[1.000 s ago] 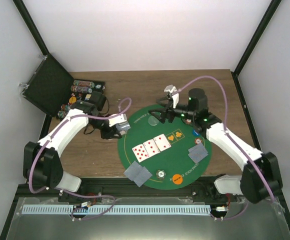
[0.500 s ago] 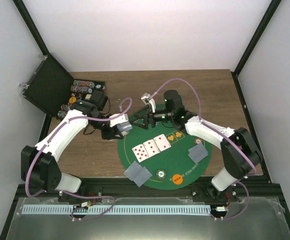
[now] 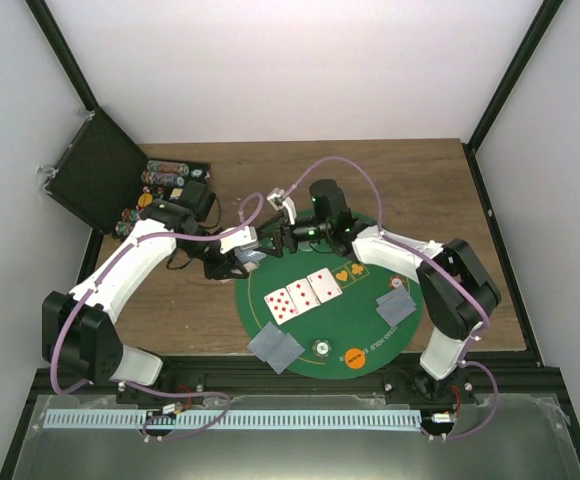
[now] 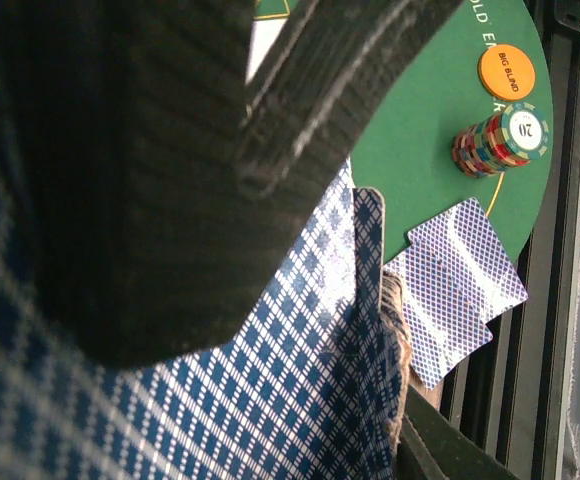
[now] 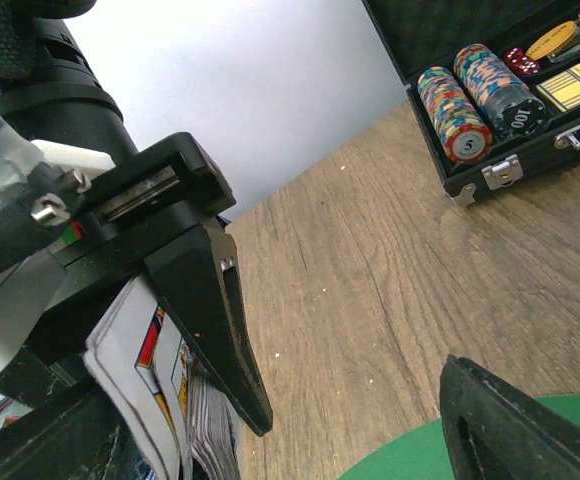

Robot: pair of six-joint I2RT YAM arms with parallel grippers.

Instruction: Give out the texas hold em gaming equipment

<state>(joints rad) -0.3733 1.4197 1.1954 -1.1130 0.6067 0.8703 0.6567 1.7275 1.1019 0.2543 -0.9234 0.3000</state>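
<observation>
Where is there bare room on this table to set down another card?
Free: the bare table wood behind the green mat on the right, and the green strip between the face-up cards and the chip stack. Crowded: the mat's far-left edge, where the left end effector, holding the deck, meets the right end effector.

"BIG BLIND" on orange token [image 4: 507, 71]; "20" atop chip stack [image 4: 500, 142]

1. The brown wood table [image 3: 390, 175] holds 2 things.
2. A round green mat [image 3: 360, 320] lies in the middle, by the near edge.
3. A black case [image 3: 95, 180] sits open at the far left, its lid up.
</observation>
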